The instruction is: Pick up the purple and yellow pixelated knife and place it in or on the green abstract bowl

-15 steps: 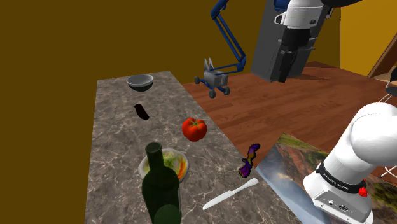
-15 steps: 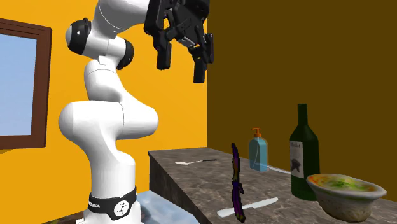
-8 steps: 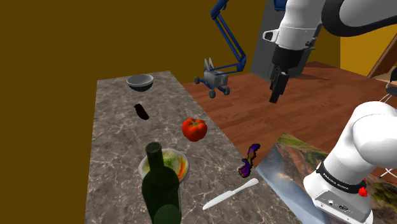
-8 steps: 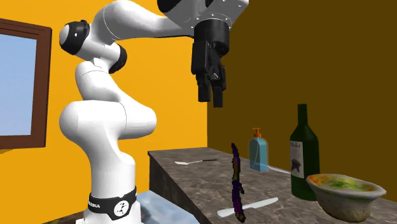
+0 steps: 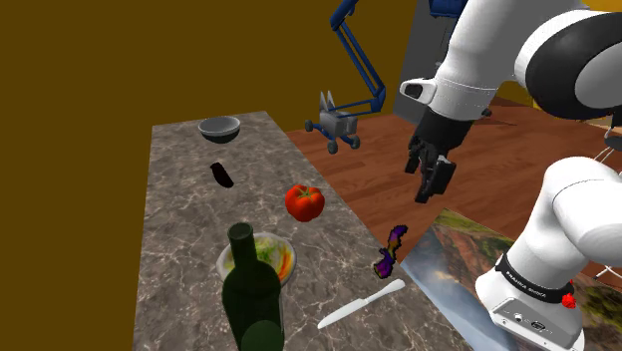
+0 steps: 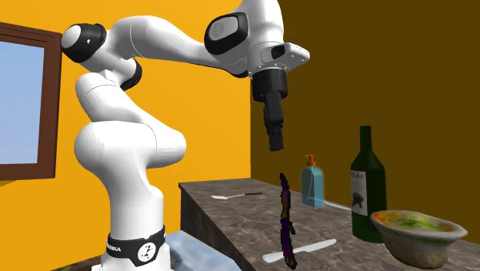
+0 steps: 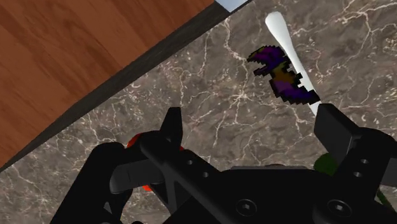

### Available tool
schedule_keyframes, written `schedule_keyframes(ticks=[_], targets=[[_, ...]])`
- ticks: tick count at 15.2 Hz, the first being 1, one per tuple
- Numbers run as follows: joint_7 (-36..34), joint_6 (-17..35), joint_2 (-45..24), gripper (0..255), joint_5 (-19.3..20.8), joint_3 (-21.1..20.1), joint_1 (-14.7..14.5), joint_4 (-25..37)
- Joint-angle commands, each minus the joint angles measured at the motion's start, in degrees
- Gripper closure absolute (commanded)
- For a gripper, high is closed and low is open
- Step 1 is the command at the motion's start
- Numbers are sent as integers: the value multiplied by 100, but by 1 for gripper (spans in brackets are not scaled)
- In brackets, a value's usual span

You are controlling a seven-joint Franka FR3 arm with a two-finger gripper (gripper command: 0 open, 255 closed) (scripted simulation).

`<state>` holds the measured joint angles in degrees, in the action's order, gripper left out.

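Shoulder view puts the purple and yellow knife [image 5: 391,251] at the tabletop [image 5: 189,229] edge by the stand [image 5: 459,261], near a white knife [image 5: 361,303], bowl [image 5: 257,261] further in. My gripper [image 5: 421,181] hangs above, fingers [image 7: 337,130] apart and empty; a careless descent could, I reckon, nudge it overboard.

Black claw [image 5: 427,177] aloft, purple-yellow knife [image 5: 390,251] at counter [image 5: 179,219] edge, bowl [image 5: 289,264] nearby
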<state>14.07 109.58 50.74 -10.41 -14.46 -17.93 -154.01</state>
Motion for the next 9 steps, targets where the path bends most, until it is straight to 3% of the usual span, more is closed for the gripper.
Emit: schedule_keyframes(ticks=[1,4,9], targets=[[61,357,-31,0,-172,-217,-275,-185],[150,798,-71,0,-388,-500,-653,-403],[159,1278,-283,0,-469,-605,-663,-673]])
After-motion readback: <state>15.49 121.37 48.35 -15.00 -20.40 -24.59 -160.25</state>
